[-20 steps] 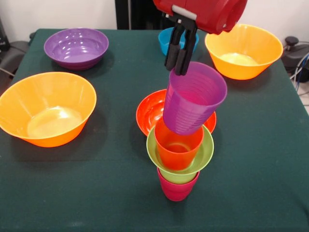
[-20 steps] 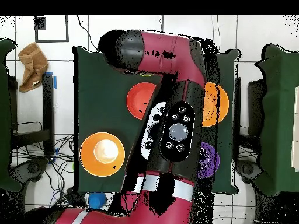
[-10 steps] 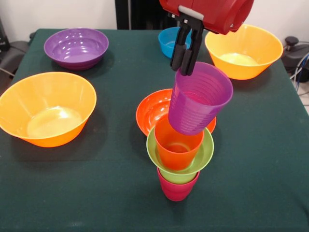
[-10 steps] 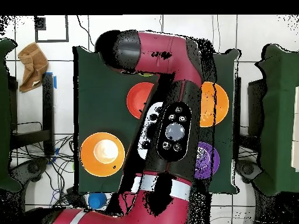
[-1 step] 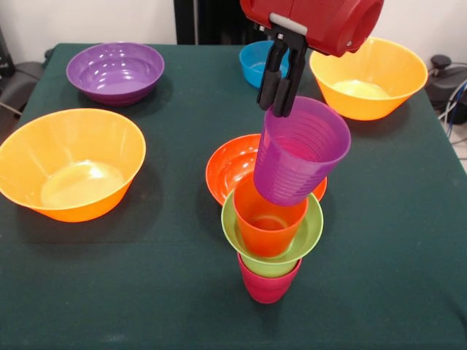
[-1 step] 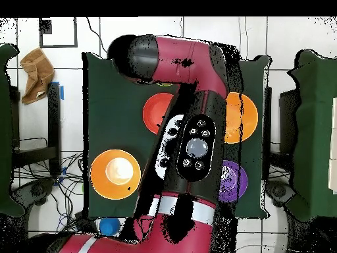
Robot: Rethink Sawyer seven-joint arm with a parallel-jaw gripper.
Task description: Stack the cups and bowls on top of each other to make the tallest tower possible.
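Gripper is clamped on the rim of the purple cup, holding it tilted just above the orange-red cup, probably to seat it on the tower (orange-red cup in small lime green bowl on crimson cup). Three cups show; five bowls stand loose on the table: red-orange bowl at twelve o'clock of the tower, purple bowl at ten, orange bowls at nine and one, blue bowl at twelve, farther.

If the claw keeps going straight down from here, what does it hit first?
Likely the orange-red cup on the tower: the purple cup held by the claw hangs tilted just above it. Depth is uncertain.
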